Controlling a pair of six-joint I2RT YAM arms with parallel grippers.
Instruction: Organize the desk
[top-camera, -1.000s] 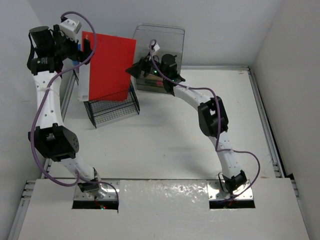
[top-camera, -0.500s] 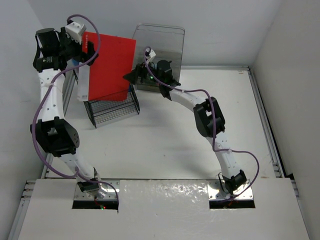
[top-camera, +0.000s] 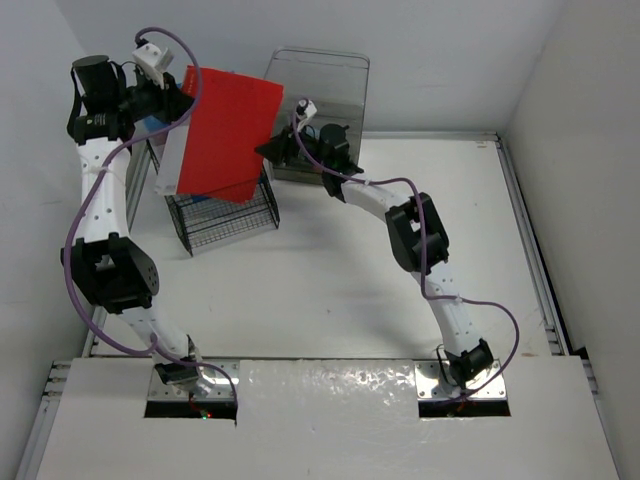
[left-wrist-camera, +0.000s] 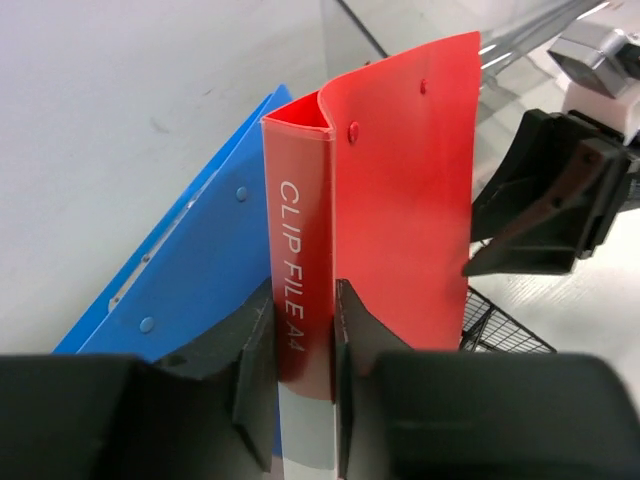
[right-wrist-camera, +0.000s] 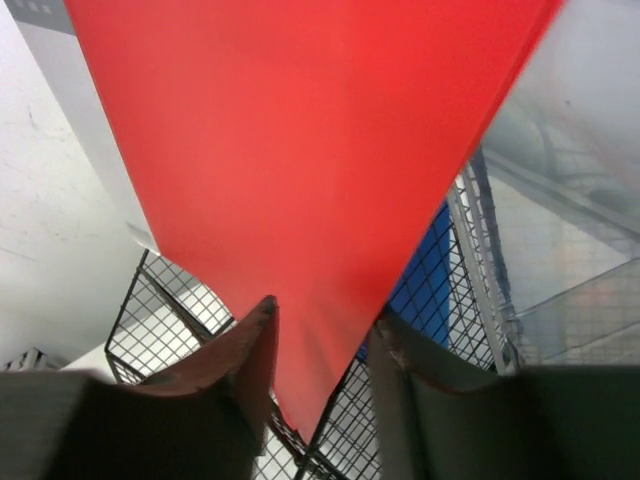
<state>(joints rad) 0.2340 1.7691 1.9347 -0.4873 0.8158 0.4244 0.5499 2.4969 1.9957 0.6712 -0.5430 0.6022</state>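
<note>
Desk (top-camera: 330, 290), far left: left gripper (left-wrist-camera: 302, 322) clamps my red file (top-camera: 225, 130); right gripper (right-wrist-camera: 322, 325) straddles its corner, unclosed. I judge the tilted file may snag the rack (top-camera: 225, 225).

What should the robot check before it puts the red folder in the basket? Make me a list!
1. Left gripper clamped on the red folder at its spine: ok.
2. Right gripper firmly holding the folder's lower corner: cannot tell. The corner sits between its fingers, but real contact is unclear.
3. Folder's lower corner over the rack: ok.
4. Folder straight for sliding in: not ok, it looks tilted in the top view.
5. Blue folder out of the way: cannot tell. It stands right beside the red one.
</note>
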